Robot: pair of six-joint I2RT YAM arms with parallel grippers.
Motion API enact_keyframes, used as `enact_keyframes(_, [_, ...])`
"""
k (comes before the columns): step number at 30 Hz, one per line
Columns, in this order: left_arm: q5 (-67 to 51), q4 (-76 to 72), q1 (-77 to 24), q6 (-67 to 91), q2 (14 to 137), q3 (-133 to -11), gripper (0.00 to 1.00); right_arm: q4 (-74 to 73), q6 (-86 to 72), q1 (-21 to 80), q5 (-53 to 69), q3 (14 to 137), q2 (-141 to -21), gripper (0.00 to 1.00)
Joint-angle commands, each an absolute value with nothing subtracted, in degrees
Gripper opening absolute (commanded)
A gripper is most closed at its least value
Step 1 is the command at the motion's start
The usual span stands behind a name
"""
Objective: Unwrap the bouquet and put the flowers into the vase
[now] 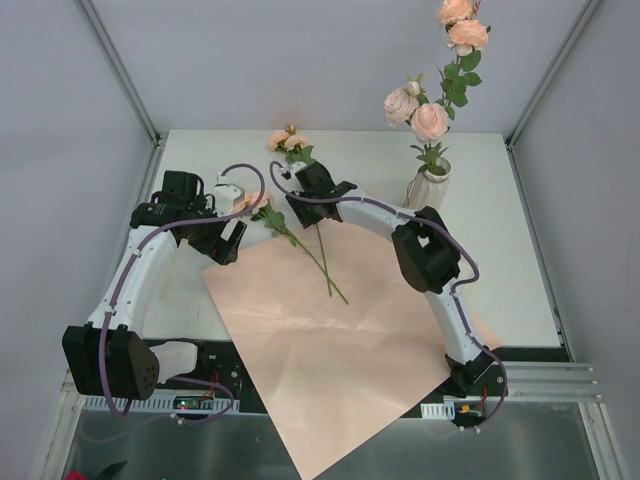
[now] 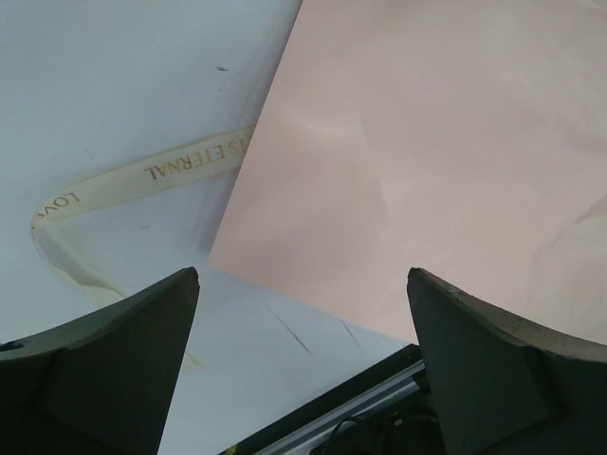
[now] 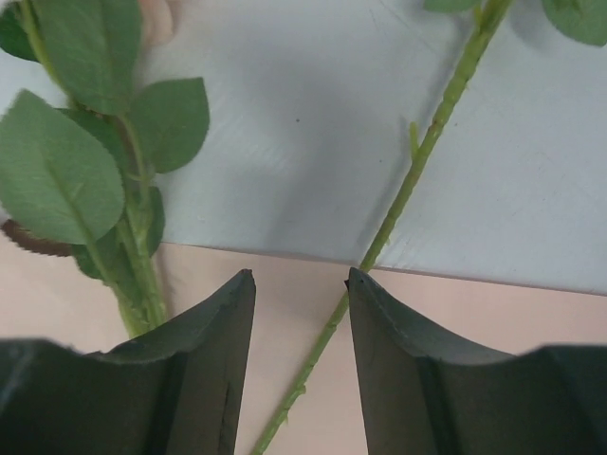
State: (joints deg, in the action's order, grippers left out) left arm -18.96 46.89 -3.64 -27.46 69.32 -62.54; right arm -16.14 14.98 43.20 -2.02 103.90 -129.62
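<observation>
my right fingers (image 3: pixel 204 379) straddle a rose stem (image 3: pixel 419 156), unclosed; left fingers (image 2: pixel 114 360) gape empty. that thin stem could perhaps slip.

Paper (image 1: pixel 330 360): pink, matt, smooth, faint creases.
Ribbon (image 2: pixel 142 175): cream, slight satin sheen, gold print.
Table (image 1: pixel 500 250): white, matt, fine scuffs.
Vase (image 1: pixel 432 188): cream, ribbed, ceramic-looking.
Stem (image 3: pixel 410 180): green, small thorns.
Leaves (image 3: pixel 57 180): matt, veined.
Left claw fingers (image 2: pixel 104 379): dark, matt plastic.

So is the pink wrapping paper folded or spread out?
Spread out: the pink paper lies flat as one open sheet, two stems resting on it.
</observation>
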Motion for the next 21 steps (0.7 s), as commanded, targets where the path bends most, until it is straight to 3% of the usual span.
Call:
enact_keyframes(1, [-18.8, 46.8, -3.2, -27.8, 69.3, -62.9, 0.91, -19.1, 13.0, 42.1, -4.1, 108.3, -131.1, 0.47])
enact_keyframes(16, [-18.7, 46.4, -3.2, -27.8, 69.4, -62.2, 0.91, -18.7, 11.1, 40.8, -3.9, 110.5, -132.2, 0.47])
enact_keyframes(21, [-18.8, 46.3, -3.2, -27.6, 70.0, -62.5, 0.91, -22.9, 9.3, 39.7, -5.0, 116.5, -135.6, 0.45])
